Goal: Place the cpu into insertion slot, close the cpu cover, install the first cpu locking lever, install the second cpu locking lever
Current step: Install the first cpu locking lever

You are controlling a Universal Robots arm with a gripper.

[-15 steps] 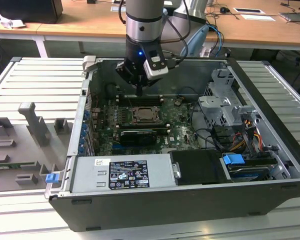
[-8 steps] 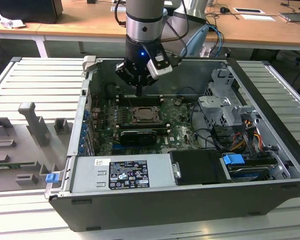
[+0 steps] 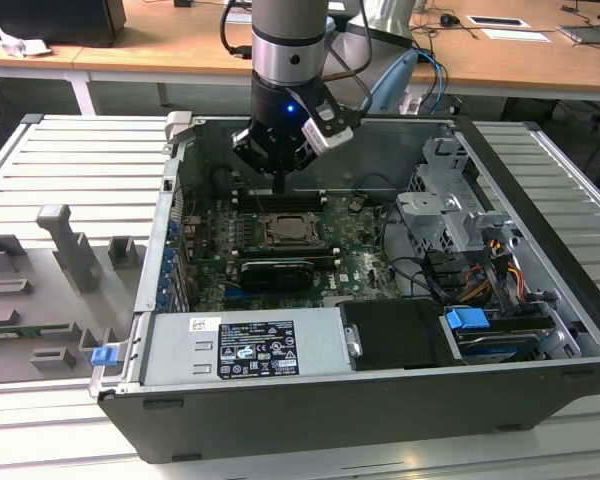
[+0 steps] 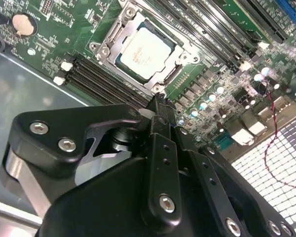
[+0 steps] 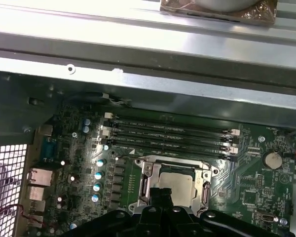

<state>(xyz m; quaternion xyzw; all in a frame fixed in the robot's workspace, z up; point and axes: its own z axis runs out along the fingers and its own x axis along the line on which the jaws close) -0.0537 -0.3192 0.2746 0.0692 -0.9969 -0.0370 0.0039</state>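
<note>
The cpu [image 3: 292, 231] [image 4: 145, 51] [image 5: 181, 183], a pale silvery square, lies flat in the insertion slot [image 3: 315, 244] on the green board. The cpu cover [image 4: 107, 45] [image 5: 147, 181], a silvery frame, lies down flat around the chip. My gripper [image 3: 278, 186] [image 4: 158, 104] [image 5: 161, 193] hangs a little above the slot's edge on the side of the memory slots, in the exterior view just behind the socket. Its black fingers are shut together with nothing between them. How the locking levers stand I cannot tell.
Long black memory slots [image 4: 101, 79] [image 5: 170, 133] run beside the socket. A black ribbed bar [image 3: 275, 272] lies in front of it. The case holds a power supply [image 3: 245, 345], a drive cage [image 3: 450, 200] and cables [image 3: 480, 278]. A metal case wall [image 5: 138, 54] rises behind the board.
</note>
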